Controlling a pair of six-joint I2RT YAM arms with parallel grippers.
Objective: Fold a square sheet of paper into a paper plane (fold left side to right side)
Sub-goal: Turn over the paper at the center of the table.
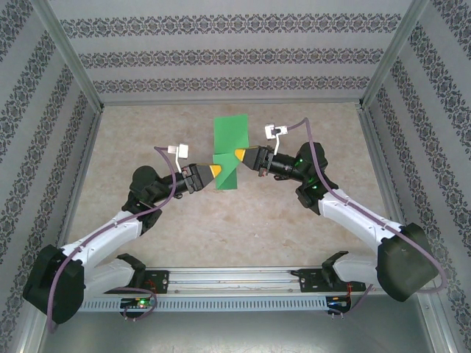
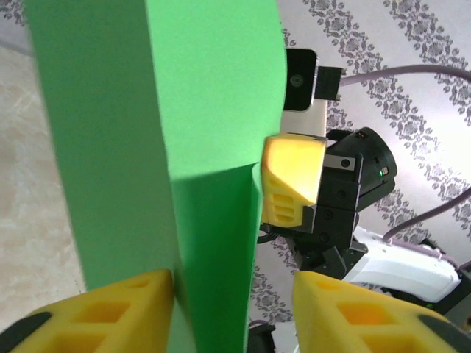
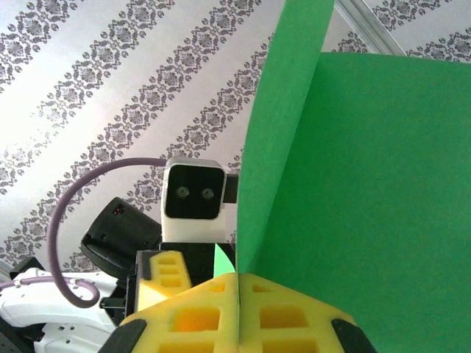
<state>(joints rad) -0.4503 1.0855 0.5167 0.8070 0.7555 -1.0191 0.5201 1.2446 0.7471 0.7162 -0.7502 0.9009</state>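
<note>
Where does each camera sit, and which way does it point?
Top external: fixed above and behind the arm bases, looking down on the table; left arm and right arm show, left gripper and right gripper meeting at the green paper.
Left wrist: on the left wrist, looking past its own parted fingers at the paper and the right gripper.
Right wrist: on the right wrist, looking over its own shut fingers at the paper and the left arm's camera.
Shared: the wrist views face each other across the paper.

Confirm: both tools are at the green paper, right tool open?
Not open: the right tool is shut on the green paper, fingers pressed together with the sheet between them, per the right wrist view. The left tool is at the paper too.
</note>
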